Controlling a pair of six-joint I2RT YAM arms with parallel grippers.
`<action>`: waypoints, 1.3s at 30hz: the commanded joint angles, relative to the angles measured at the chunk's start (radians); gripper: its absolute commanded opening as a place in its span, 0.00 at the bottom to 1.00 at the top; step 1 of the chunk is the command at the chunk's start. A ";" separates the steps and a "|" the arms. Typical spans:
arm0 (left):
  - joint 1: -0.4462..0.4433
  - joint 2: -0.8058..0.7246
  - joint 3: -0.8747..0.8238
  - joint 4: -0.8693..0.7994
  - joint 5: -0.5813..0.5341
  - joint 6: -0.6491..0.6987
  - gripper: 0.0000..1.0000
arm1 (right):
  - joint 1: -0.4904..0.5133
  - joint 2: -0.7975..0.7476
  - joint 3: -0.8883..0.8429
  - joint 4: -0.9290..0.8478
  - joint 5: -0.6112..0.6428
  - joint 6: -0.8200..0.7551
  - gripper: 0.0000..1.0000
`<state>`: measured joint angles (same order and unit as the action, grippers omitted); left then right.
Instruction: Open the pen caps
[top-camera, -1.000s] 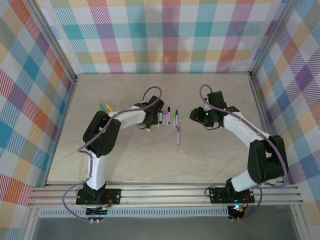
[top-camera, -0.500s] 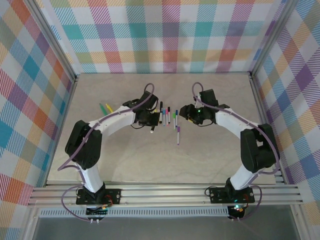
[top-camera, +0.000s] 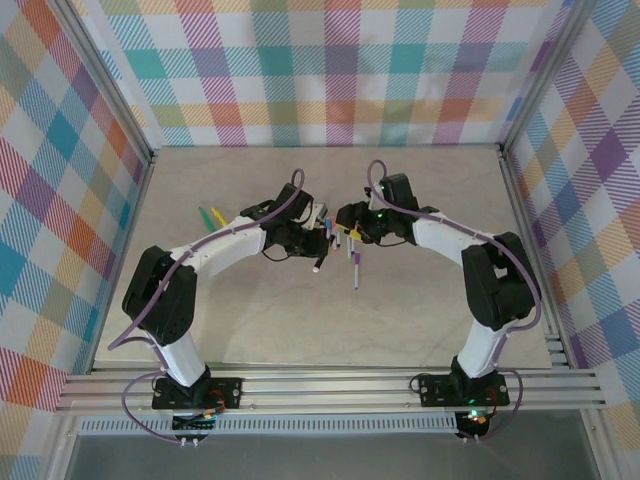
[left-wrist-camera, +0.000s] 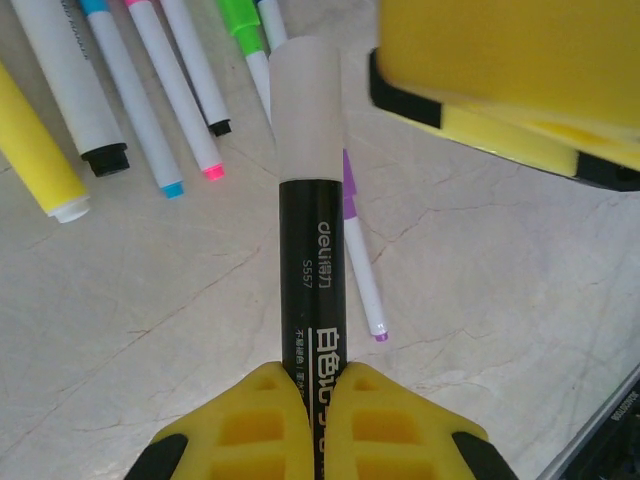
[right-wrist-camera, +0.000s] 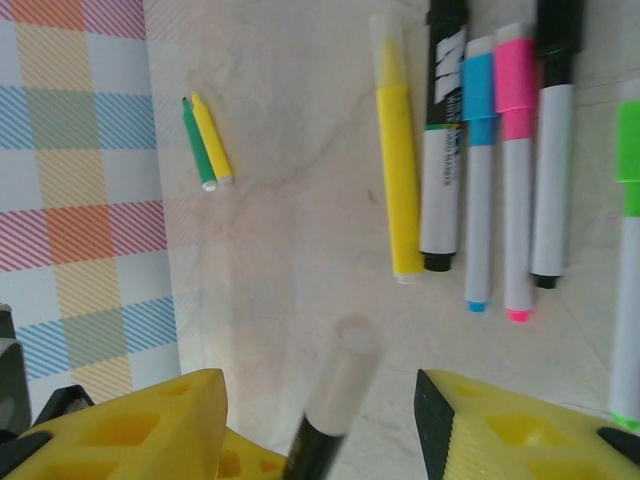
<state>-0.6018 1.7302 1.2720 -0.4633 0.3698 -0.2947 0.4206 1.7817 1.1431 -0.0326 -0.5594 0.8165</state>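
My left gripper (left-wrist-camera: 318, 375) is shut on a black pen (left-wrist-camera: 315, 260), held above the table with its frosted white pen cap (left-wrist-camera: 308, 110) pointing away from the wrist. My right gripper (right-wrist-camera: 320, 400) is open, and that cap (right-wrist-camera: 343, 385) is still ahead of its yellow fingers (right-wrist-camera: 470, 420), touching neither. Below lie capped pens in a row: a yellow highlighter (right-wrist-camera: 397, 170), a black-and-white marker (right-wrist-camera: 440, 150), then blue (right-wrist-camera: 478, 180), pink (right-wrist-camera: 515, 170), black (right-wrist-camera: 553, 150) and green (right-wrist-camera: 628, 250) ones. In the top view both grippers, left (top-camera: 318, 240) and right (top-camera: 345, 228), meet over this row.
A thin white pen with a purple cap (top-camera: 356, 268) lies just in front of the row. A small green and a small yellow pen (top-camera: 212, 215) lie apart at the left. Checkered walls and metal rails (top-camera: 130, 140) enclose the table.
Both arms swung inward and met over the pen row. The left carried the black pen rightward; the right moved left toward the cap, and its jaws widened slightly.
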 joint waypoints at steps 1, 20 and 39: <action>-0.012 -0.048 -0.009 0.026 0.041 -0.003 0.00 | 0.018 0.028 0.042 0.039 -0.033 0.027 0.54; -0.013 -0.029 -0.022 0.027 0.039 -0.010 0.00 | 0.050 0.063 0.078 0.028 -0.030 0.051 0.00; -0.032 0.011 -0.023 0.057 0.054 -0.042 0.25 | 0.067 0.068 0.089 0.046 -0.027 0.076 0.00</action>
<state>-0.6144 1.7275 1.2514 -0.4122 0.4030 -0.3283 0.4759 1.8431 1.1999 -0.0177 -0.5621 0.8829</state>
